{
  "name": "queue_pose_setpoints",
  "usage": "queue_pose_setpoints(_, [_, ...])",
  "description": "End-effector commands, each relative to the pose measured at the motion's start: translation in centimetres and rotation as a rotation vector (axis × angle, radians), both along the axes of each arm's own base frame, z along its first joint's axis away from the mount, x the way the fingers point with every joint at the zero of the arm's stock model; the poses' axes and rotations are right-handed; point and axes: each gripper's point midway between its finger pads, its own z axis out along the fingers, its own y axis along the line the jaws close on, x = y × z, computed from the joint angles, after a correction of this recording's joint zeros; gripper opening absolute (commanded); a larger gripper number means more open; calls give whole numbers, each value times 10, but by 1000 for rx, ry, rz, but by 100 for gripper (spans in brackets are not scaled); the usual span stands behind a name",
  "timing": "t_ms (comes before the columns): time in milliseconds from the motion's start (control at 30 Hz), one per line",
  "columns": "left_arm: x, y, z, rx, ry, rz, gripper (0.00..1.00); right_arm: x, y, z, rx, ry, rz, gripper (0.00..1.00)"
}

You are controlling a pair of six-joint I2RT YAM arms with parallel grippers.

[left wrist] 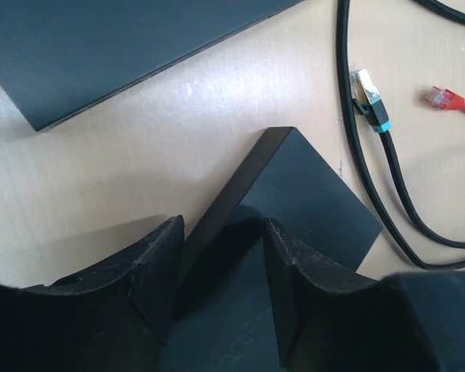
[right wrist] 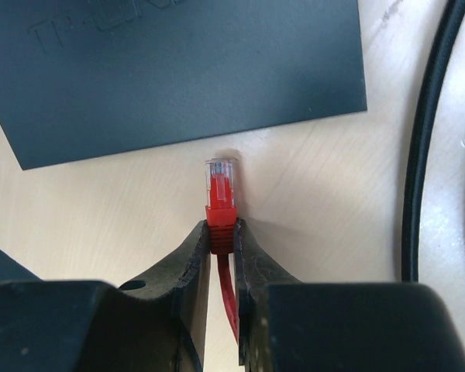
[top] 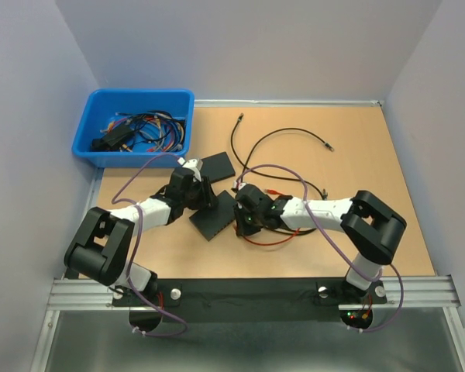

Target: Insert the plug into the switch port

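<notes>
The switch point(top: 215, 221) is a flat black box on the tan table, also seen in the left wrist view point(left wrist: 310, 201) and the right wrist view point(right wrist: 178, 70). My left gripper point(top: 201, 195) point(left wrist: 223, 226) is closed partway on its edge, one finger against the side wall and the other on the top face. My right gripper point(top: 242, 221) point(right wrist: 222, 226) is shut on the red boot of the plug point(right wrist: 221, 186). The plug's clear tip points at the switch's near edge, a short gap away. A row of small ports shows along that edge in the top external view.
A second flat black box point(top: 217, 165) point(left wrist: 101, 46) lies just behind the switch. Black cables point(top: 287, 136) loop across the table's middle. One gold-and-teal plug point(left wrist: 370, 97) and a loose red plug point(left wrist: 442, 97) lie nearby. A blue bin point(top: 89, 128) of cables stands at the back left.
</notes>
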Motion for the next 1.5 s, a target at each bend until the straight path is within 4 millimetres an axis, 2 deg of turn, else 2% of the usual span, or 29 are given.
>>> queue_pose_setpoints(0, [-2, -8, 13, -49, -31, -40, 55, 10, 11, 7, -9, -36, 16, 1])
queue_pose_setpoints(200, [-9, -9, 11, -63, -12, -47, 55, 16, 18, 11, -7, -46, 18, 1])
queue_pose_setpoints(600, [-10, -11, 4, -57, 8, -62, 54, 35, 15, 20, -65, -117, -15, 0])
queue_pose_setpoints(733, [-11, -14, 1, -60, 17, -73, 53, 39, 23, 25, -59, -127, 5, 1])
queue_pose_setpoints(967, [-11, -16, -1, -58, 22, -87, 53, 41, 27, 27, -68, -133, 30, 1])
queue_pose_setpoints(1467, [-13, -23, -6, -56, 38, -126, 52, 38, 29, 20, -211, -254, 138, 0])
